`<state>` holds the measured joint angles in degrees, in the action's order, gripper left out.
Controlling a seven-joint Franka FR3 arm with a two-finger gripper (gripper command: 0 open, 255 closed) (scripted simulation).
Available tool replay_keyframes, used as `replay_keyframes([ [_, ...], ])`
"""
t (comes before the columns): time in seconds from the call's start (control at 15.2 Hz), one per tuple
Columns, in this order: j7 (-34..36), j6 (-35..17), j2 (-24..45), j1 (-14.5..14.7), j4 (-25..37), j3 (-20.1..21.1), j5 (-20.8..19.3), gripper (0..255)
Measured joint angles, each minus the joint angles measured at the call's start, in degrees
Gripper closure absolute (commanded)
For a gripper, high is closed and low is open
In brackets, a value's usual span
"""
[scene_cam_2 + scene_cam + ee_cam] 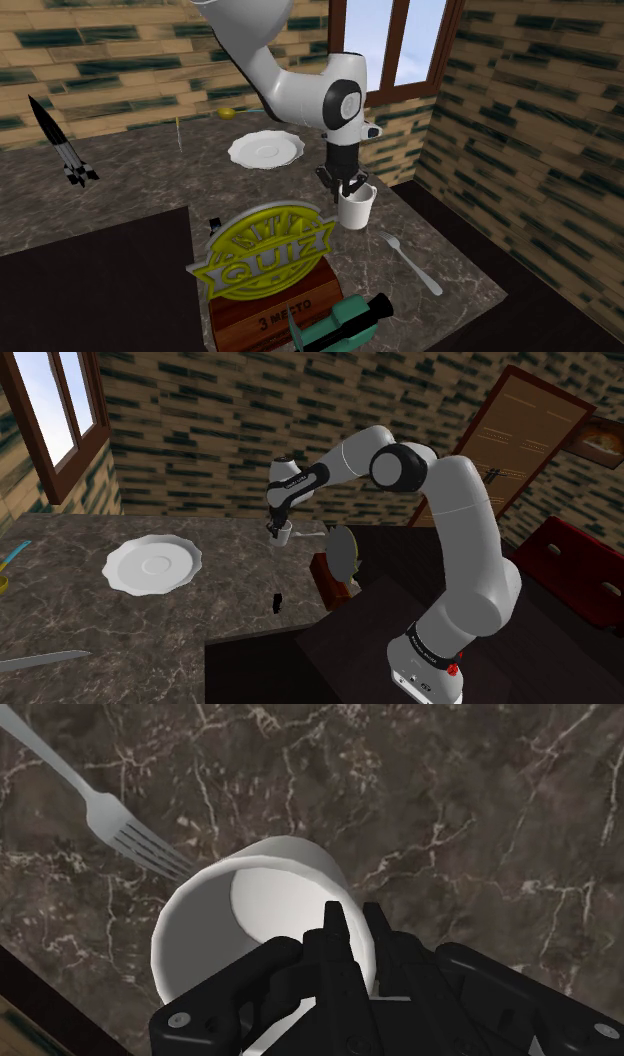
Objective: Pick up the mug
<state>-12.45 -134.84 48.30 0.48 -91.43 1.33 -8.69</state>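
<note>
A plain white mug (357, 211) stands upright near the edge of the dark marble counter (120, 190). My black gripper (349, 187) comes down on it from above and is shut on its rim. In the wrist view one finger is inside the mug (235, 919) and the other outside, with the gripper (354, 926) clasping the wall between them. The shoulder view has the mug (284, 535) hanging under the gripper (274, 530) at the counter's far side. Whether the mug's base still touches the counter I cannot tell.
A silver fork (409, 263) lies right beside the mug. A white scalloped plate (153, 565) sits further along the counter. A round "QUIZ" sign on a wooden block (265, 258) stands close to the mug. A toy rocket (62, 148) and a knife (40, 661) lie further off.
</note>
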Motion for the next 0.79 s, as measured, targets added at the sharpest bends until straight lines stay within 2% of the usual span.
replay_keyframes([
  [0.79,-0.61,4.68,-6.70,-0.22,-1.99,0.39,0.45,255],
])
